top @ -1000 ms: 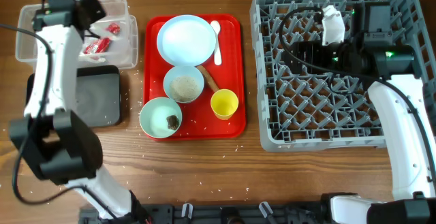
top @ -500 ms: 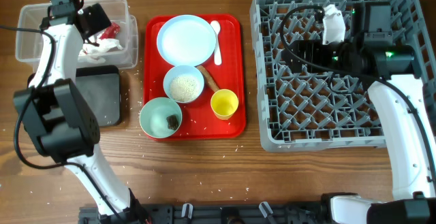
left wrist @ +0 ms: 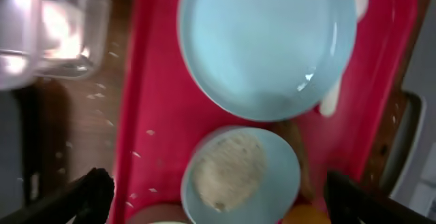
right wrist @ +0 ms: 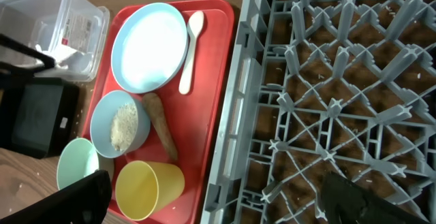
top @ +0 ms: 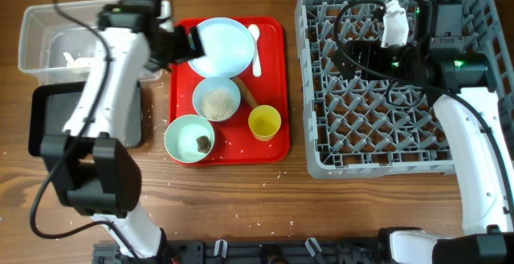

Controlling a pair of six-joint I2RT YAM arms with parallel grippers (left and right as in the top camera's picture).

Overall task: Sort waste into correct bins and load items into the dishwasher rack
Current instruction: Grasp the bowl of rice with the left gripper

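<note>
My left gripper (top: 186, 47) hangs open and empty over the red tray's upper left, beside the pale blue plate (top: 221, 46). In the left wrist view its fingertips (left wrist: 95, 190) stand either side of the rice bowl (left wrist: 242, 176), with the plate (left wrist: 266, 40) above. A white spoon (top: 255, 49), a brown wooden utensil (top: 246, 94), the yellow cup (top: 264, 122) and a mint bowl (top: 189, 138) holding a dark scrap also sit on the tray. The clear bin (top: 40, 31) holds white paper scraps (top: 74, 58). My right gripper (top: 353, 55) is open over the grey dishwasher rack (top: 321, 148).
The black bin (top: 56, 115) sits below the clear bin, partly under my left arm. The red tray (top: 181, 87) lies between the bins and the rack. Loose rice grains (top: 241, 145) are scattered on the tray and the wooden table around it.
My left arm has swung right from over the clear bin to the tray's upper left, and its jaws now stand open. The right arm has not moved.
</note>
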